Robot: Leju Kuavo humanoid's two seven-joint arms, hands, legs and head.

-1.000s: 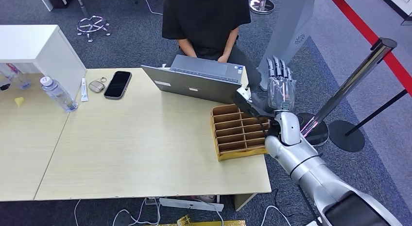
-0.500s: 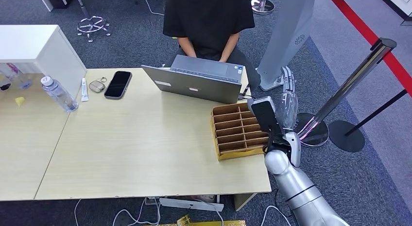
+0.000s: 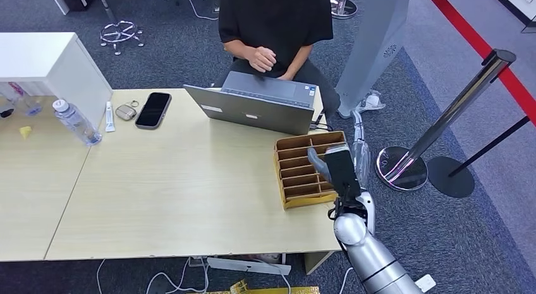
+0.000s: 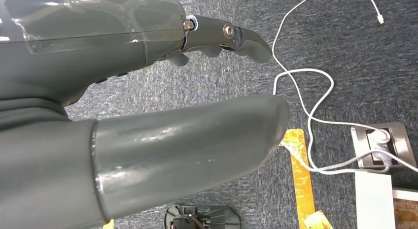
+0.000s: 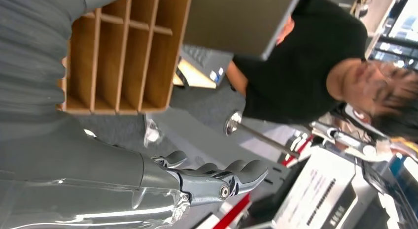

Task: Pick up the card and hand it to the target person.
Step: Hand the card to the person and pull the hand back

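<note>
- Right hand (image 3: 346, 171) raised at the table's far right corner, over the edge of the wooden organizer (image 3: 286, 180); touching it or not, cannot tell.
- In the right wrist view, same hand (image 5: 123, 175) spread, dark fingers (image 5: 236, 175) stretched out straight, nothing between them and the thick grey thumb.
- From the head view, a flat dark rectangular face on top of that hand; card or part of the hand, cannot tell, so the card's place cannot be told.
- Left hand (image 4: 98, 66) seen from its own wrist: smooth glossy grey thumb (image 4: 187, 140) apart from straight fingers, holding nothing, hanging over speckled grey carpet with a looping white cable (image 4: 310, 115).
- Organizer (image 5: 123, 47) up close: thin plywood slats forming narrow open slots.
- Beyond it, a grey laptop (image 3: 253, 107) open toward a seated person (image 3: 272, 22) in a black shirt.
- Pale wood-grain table (image 3: 177, 180); black phone (image 3: 153, 109) and clear plastic bottle (image 3: 76, 122) well apart from the hand.
</note>
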